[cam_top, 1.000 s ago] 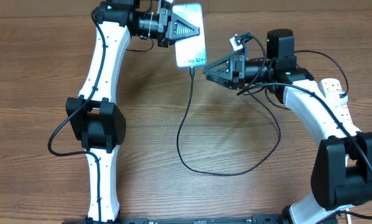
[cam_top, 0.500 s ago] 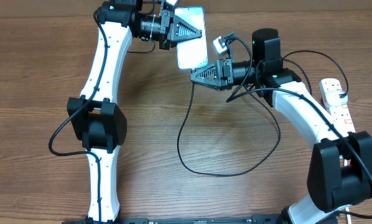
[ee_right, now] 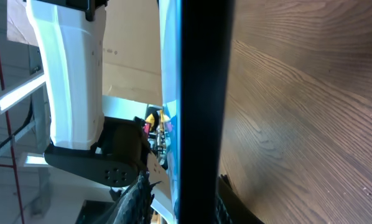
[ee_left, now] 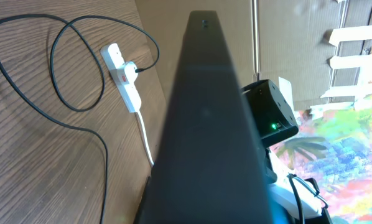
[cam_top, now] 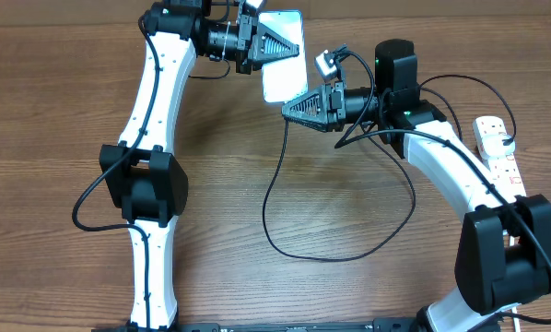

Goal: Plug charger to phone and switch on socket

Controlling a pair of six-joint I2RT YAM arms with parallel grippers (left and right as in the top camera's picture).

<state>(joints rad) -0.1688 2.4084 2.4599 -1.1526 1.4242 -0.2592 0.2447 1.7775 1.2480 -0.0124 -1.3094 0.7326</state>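
My left gripper (cam_top: 287, 44) is shut on the upper end of the phone (cam_top: 283, 72) and holds it above the table at the back, its lit blue screen facing up. In the left wrist view the phone's dark edge (ee_left: 211, 124) fills the middle. My right gripper (cam_top: 292, 109) straddles the phone's lower end; in the right wrist view its fingers (ee_right: 186, 193) sit close on both sides of the phone's edge (ee_right: 201, 93). The black charger cable (cam_top: 268, 198) hangs from under that end, loops across the table and reaches the white socket (cam_top: 498, 148). Its plug tip is hidden.
The socket (ee_left: 124, 74) lies at the right table edge with a white plug and a red switch; its white cord runs off toward the front. The cable loop (ee_left: 80, 106) lies on the wood between the arms. Cardboard boxes stand behind the table.
My right gripper moved left onto the phone's lower end, covering the "Galaxy S24" text. The left gripper still holds the phone in about the same place. Nothing has visibly moved in the last half second.
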